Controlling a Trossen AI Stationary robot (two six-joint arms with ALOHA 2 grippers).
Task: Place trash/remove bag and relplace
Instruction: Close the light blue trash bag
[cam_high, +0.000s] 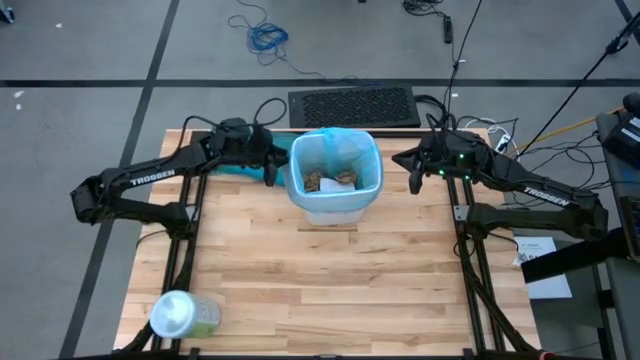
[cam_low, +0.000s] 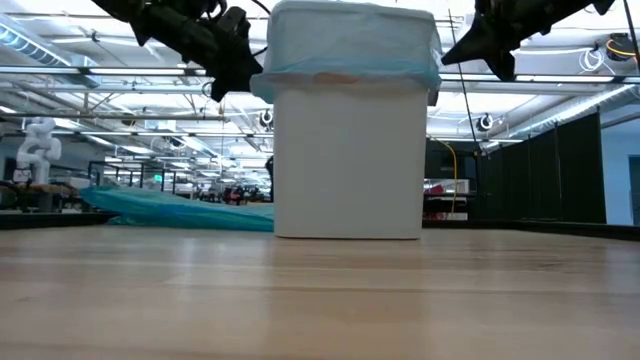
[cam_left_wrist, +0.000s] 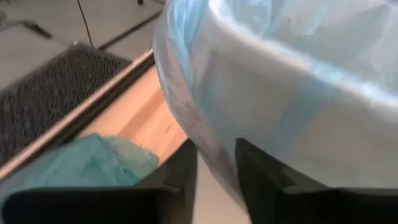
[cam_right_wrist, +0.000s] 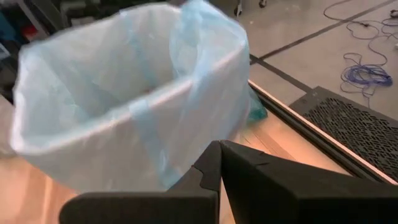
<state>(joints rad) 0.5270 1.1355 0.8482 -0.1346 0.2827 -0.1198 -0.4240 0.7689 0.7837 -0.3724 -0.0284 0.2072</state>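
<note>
Near the back edge of the table (cam_high: 330, 290) stands the white bin (cam_low: 348, 165), and the pale blue bag (cam_high: 335, 138) lines it with its hem folded down over the rim. Brown and white trash (cam_high: 330, 181) already lies at the bottom of the bag, so the placing looks done and the step in hand is, I judge, taking the bag off the bin. At the bin's left rim the left gripper (cam_left_wrist: 216, 167) has its fingers a little apart with the bag's folded hem between them, not yet pinched. The next move calls for closing on that thin film and peeling it up over the rim without tipping the bin. On the opposite side of the bin, the right gripper (cam_right_wrist: 220, 163) hangs just off the rim, fingers pressed together and holding nothing. Both arms reach in from the table's sides at rim height. Behind the bin's left side lies a teal bag (cam_low: 175, 210) on the table.
</note>
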